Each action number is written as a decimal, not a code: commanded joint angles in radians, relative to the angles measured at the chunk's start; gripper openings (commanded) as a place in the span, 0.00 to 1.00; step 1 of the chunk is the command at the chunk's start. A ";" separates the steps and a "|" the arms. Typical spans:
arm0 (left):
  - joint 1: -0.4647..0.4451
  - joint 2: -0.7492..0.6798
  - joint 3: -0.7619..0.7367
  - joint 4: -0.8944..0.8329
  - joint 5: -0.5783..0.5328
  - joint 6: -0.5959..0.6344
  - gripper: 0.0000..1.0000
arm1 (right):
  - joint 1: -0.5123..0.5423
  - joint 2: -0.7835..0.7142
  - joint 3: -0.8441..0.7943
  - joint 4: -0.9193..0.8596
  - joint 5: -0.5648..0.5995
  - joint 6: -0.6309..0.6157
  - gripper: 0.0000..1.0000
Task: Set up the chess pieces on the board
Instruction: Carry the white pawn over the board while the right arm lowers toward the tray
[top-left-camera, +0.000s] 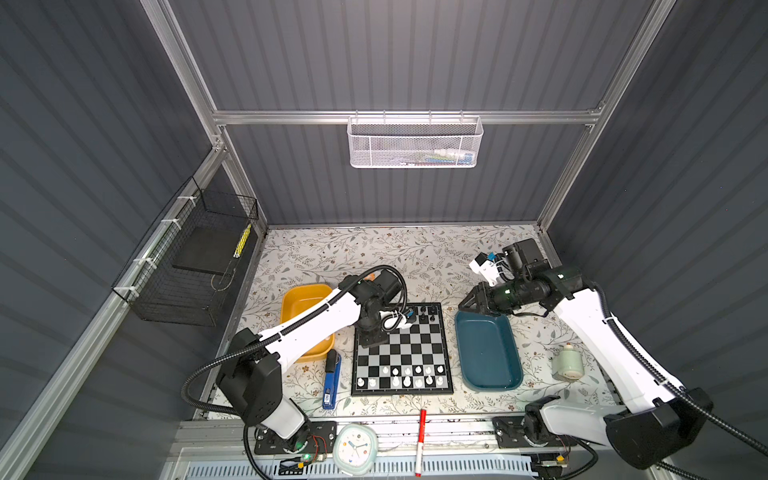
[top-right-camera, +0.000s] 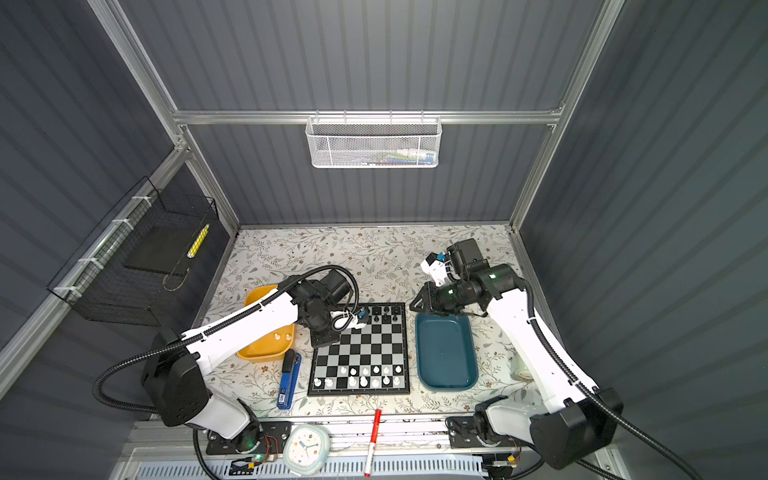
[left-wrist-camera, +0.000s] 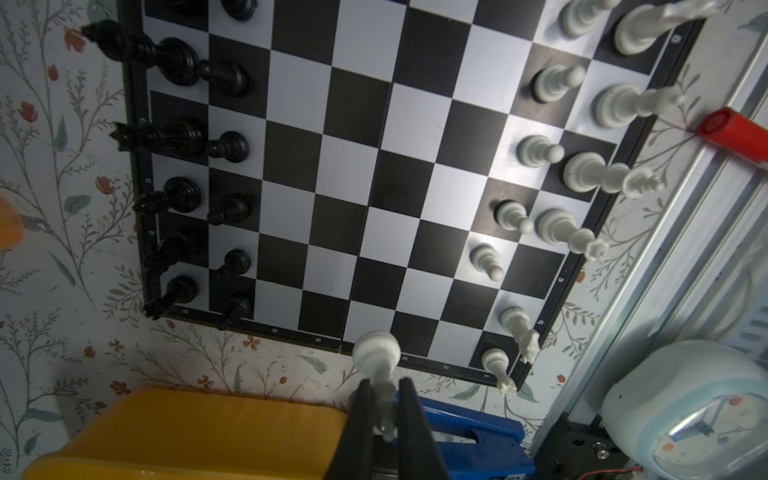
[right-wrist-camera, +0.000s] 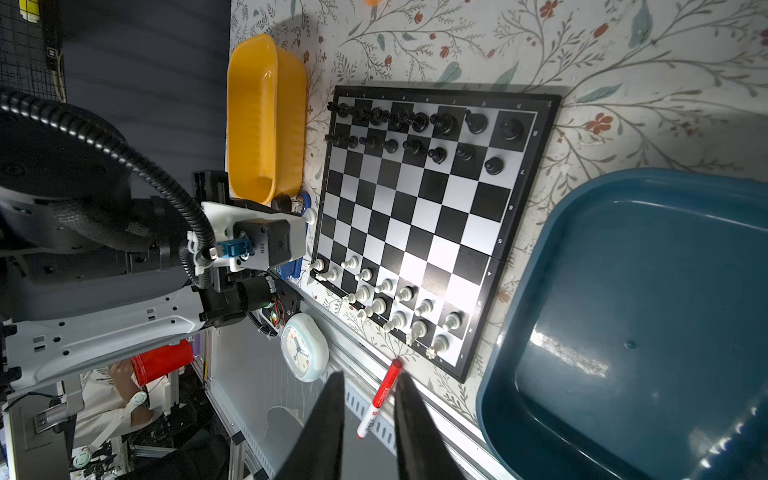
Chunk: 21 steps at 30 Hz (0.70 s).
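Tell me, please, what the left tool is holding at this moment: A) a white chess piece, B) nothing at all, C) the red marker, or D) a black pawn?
A: in the left wrist view the left tool is shut on a white chess piece, gripping its slim part while the round base sticks out past the tips.

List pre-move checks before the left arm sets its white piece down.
1. Grip: left gripper shut on white piece, ok.
2. Position: piece at the board side edge, not over white's rows, not ok.
3. Bare squares available beside the white pieces, ok.
4. Right gripper open, off the board by the teal tray, ok.
5. Piece type, so its square: cannot tell.
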 joint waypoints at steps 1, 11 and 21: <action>-0.023 -0.030 -0.014 -0.013 -0.010 -0.053 0.10 | -0.006 -0.029 -0.014 -0.030 0.013 -0.020 0.25; -0.096 -0.046 -0.038 -0.016 -0.026 -0.125 0.10 | -0.024 -0.061 -0.029 -0.058 0.008 -0.055 0.25; -0.136 -0.058 -0.075 -0.013 -0.012 -0.105 0.10 | -0.043 -0.094 -0.051 -0.083 0.005 -0.071 0.25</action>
